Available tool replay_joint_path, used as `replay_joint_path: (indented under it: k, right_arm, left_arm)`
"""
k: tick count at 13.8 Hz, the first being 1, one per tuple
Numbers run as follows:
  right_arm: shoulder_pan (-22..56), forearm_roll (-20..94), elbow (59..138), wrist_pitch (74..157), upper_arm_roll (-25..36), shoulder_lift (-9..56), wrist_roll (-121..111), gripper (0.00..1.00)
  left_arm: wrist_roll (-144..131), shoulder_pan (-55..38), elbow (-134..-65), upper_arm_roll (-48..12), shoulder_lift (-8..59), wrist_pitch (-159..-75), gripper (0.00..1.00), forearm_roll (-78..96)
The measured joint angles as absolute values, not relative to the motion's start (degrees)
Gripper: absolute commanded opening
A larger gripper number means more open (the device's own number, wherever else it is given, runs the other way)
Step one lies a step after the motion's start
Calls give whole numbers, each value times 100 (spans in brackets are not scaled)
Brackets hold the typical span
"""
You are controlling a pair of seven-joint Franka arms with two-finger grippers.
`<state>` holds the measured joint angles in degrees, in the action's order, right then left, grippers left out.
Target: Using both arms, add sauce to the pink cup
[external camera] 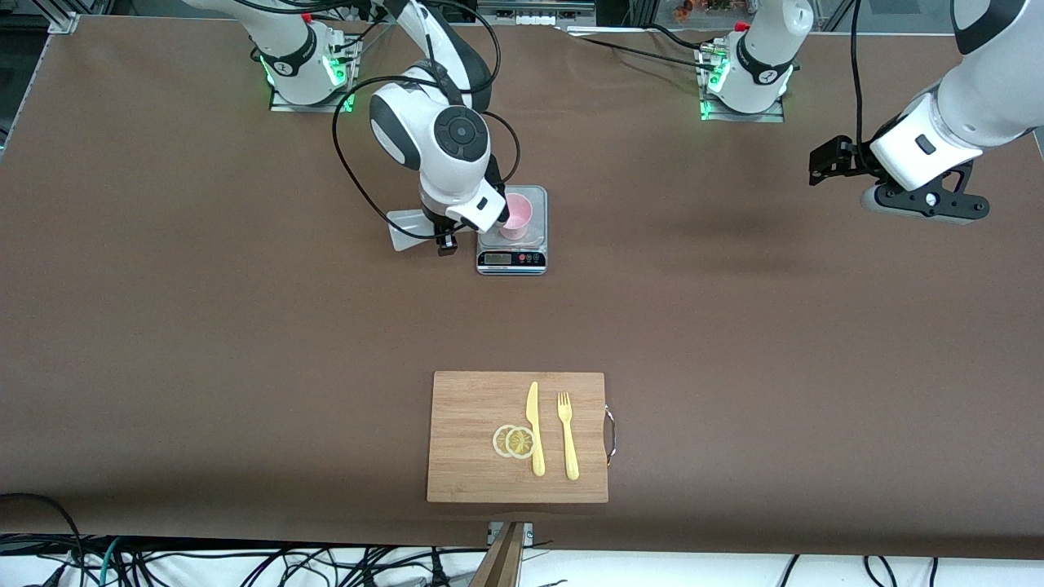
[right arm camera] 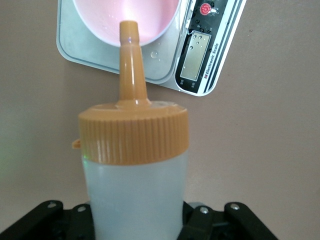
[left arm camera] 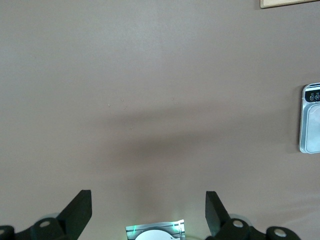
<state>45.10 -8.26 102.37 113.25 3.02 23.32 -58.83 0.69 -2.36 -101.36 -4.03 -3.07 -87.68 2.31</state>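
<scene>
A: Progress? Right gripper has its fingers clamped on the sauce, nozzle tipped at the pink cup on the scale. No sauce visible in the cup, though it's partly hidden.

B: Left gripper waits over bare bench, fingers spread, empty.

A: Count: one bottle, one cup, one scale; one board, one knife, one fork, two lemon slices.

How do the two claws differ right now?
The right claw is shut on the sauce bottle, tilting its orange nozzle toward the pink cup on the grey scale; the left claw is open and holds nothing. The right claw works beside the scale; the left claw waits over bare table toward the left arm's end. Both are black two-finger claws.
</scene>
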Motion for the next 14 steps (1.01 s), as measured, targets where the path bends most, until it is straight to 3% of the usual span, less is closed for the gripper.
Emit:
replay_joint_path:
  k: [14]
  right_arm:
    - [4641,-1030,10158,11295,302,2387,-5745,0]
  left_arm:
    - [69,-236,-10136,-403,-307,-8753,100,231]
